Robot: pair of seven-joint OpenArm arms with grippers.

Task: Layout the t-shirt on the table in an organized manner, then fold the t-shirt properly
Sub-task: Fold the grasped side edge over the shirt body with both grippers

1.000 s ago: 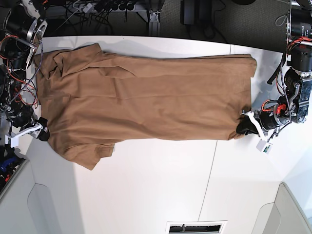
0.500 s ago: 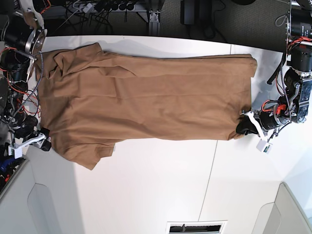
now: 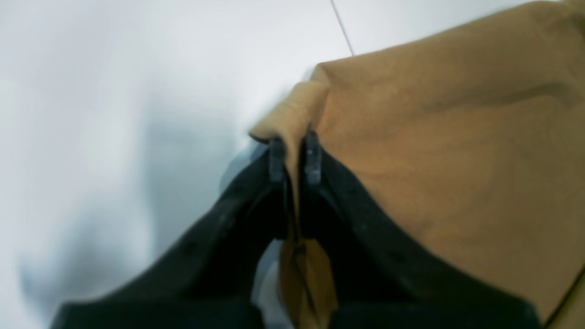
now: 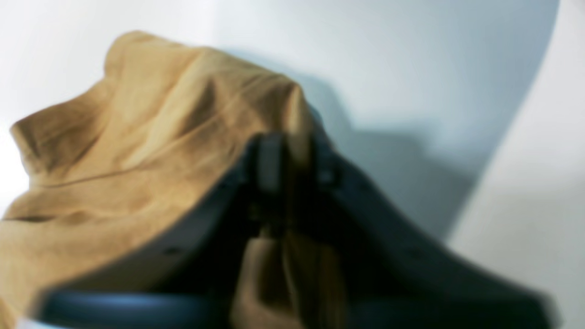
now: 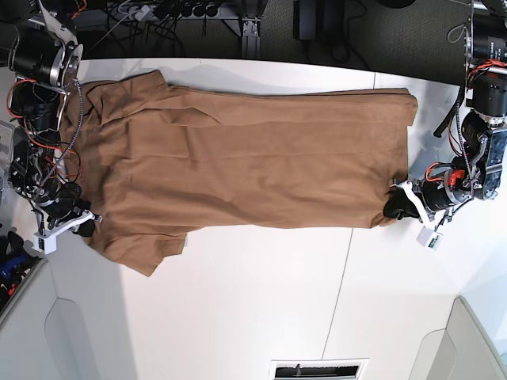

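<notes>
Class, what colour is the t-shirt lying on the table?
Plain tan-brown, no pattern. The t-shirt shows best in the base view, spread on the white table.

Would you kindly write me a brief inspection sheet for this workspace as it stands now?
Surface: white table, thin dark seam across it.
Job's things: tan t-shirt spread flat, one sleeve pointing toward the camera.
Clutter: nothing seen.
Grippers: left gripper shut on a shirt corner; right gripper closing on bunched cloth at the opposite end.
Cables: red and black wires on the arms.
Surroundings: dark floor, power strip behind the table.
</notes>
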